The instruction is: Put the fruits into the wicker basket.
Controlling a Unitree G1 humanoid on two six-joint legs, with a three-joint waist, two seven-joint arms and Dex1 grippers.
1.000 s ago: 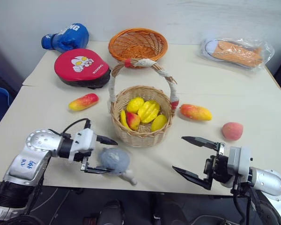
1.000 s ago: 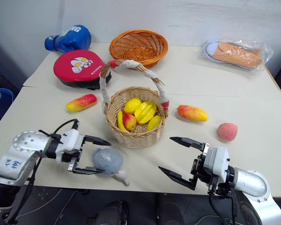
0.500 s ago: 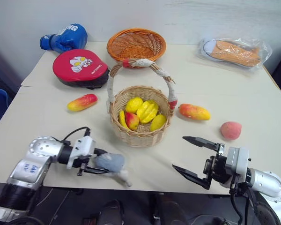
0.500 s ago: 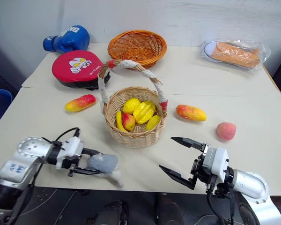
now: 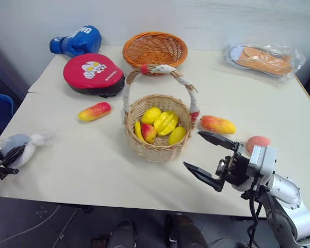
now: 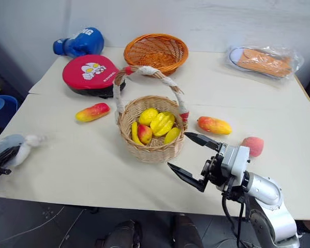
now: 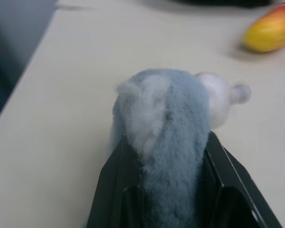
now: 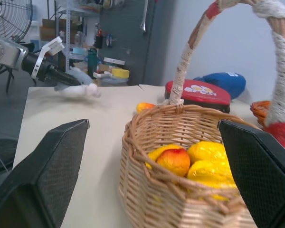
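The wicker basket (image 5: 144,147) stands mid-table with several yellow and red fruits inside. One red-yellow mango (image 5: 94,111) lies to its left and another mango (image 5: 217,124) to its right. The pink peach (image 5: 257,140) sits further right, partly behind my right wrist. My right gripper (image 5: 192,150) hovers open just in front and to the right of the basket, holding nothing. At the table's far left edge, my left gripper (image 5: 8,159) is shut on a grey plush toy (image 7: 166,123).
A shallow orange wicker bowl (image 5: 155,49), a red punch pad (image 5: 93,75) and a blue boxing glove (image 5: 75,40) sit at the back left. A bagged orange shoe (image 5: 263,58) lies at the back right. The table's front edge runs close under both grippers.
My left gripper closed on the grey plush toy and swung it from the basket's front out to the table's far left edge. The right gripper rose slightly toward the basket, still open.
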